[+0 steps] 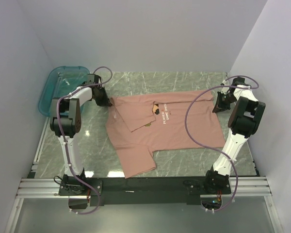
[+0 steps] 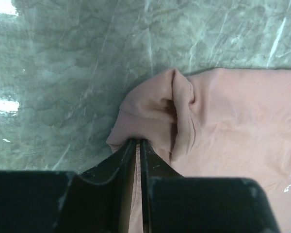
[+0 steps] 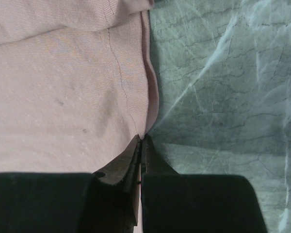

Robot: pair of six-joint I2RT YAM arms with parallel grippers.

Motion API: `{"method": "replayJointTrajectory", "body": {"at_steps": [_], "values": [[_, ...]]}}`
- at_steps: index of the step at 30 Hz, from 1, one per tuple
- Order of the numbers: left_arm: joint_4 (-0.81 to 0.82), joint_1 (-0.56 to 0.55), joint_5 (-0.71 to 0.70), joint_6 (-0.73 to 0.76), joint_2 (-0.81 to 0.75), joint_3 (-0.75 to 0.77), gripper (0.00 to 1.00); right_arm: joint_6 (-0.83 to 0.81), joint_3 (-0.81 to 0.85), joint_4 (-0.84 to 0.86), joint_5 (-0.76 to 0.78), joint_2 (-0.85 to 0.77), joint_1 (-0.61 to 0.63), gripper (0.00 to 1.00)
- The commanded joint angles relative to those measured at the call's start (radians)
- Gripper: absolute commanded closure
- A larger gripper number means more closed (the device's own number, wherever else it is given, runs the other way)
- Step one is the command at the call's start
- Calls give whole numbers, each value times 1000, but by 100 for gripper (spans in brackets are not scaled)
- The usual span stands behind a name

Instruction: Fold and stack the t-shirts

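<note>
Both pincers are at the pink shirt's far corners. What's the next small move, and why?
Probably open both, together. The left pincer has the far-left corner of the t-shirt pinched between its fingers, and the right pincer is shut on its far-right corner. The rest lies flat, so opening them should leave that edge folded toward the near side.
</note>
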Motion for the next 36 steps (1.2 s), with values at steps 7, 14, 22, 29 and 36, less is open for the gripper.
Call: {"method": "replayJointTrajectory", "body": {"at_steps": [7,14,22,29,36], "values": [[-92,61,-147,21,24,2,85,-6,18,24,35,-38,-5,100],[-98,73,-149,30,-19,3,85,-6,47,8,23,-22,1,100],[-42,70,11,47,-113,6,63,-33,73,-16,-23,-44,-1,87],[-19,53,118,79,-280,-3,49,-55,102,-35,-100,-82,10,64],[-17,13,148,76,-415,-173,51,-112,40,-24,-218,-159,44,59]]}}
